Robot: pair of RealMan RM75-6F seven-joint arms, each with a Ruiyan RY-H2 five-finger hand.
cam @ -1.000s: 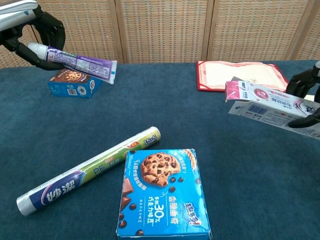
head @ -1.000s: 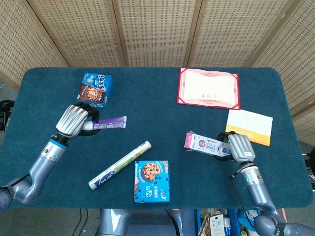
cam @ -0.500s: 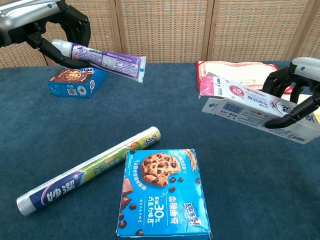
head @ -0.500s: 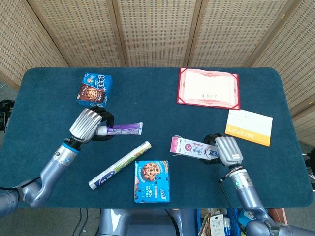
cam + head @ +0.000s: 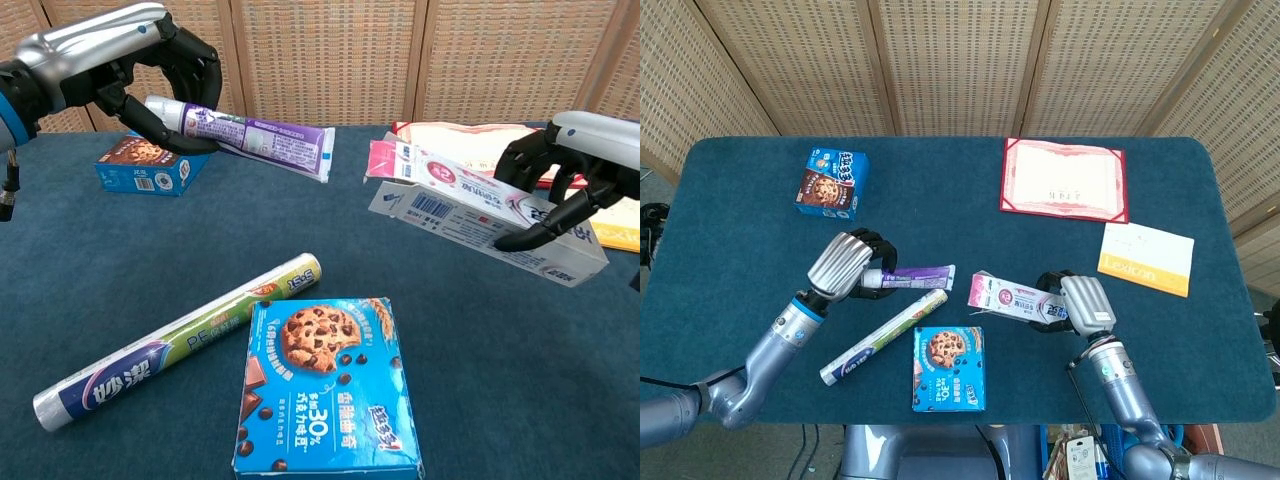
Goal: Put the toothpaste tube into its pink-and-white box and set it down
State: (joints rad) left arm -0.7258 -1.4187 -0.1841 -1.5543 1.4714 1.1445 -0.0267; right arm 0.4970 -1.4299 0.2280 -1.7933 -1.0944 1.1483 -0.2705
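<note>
My left hand (image 5: 848, 268) (image 5: 150, 75) holds a purple-and-white toothpaste tube (image 5: 912, 275) (image 5: 262, 140) in the air by its cap end, its flat end pointing right. My right hand (image 5: 1078, 303) (image 5: 560, 175) grips the pink-and-white box (image 5: 1012, 297) (image 5: 470, 212) near its right end. The box's open flap end faces left towards the tube. A short gap separates the tube's tip from the box mouth.
Below the tube lies a roll of PE wrap (image 5: 883, 335) (image 5: 180, 340) beside a blue cookie box (image 5: 949, 368) (image 5: 322, 385). A smaller cookie box (image 5: 832, 183) (image 5: 145, 165) sits far left. A red-bordered certificate (image 5: 1063, 179) and a yellow Lexicon card (image 5: 1145, 258) lie at the right.
Both hands have moved towards the table's middle. The tube has travelled right and the box left, and the gap between them has shrunk.
</note>
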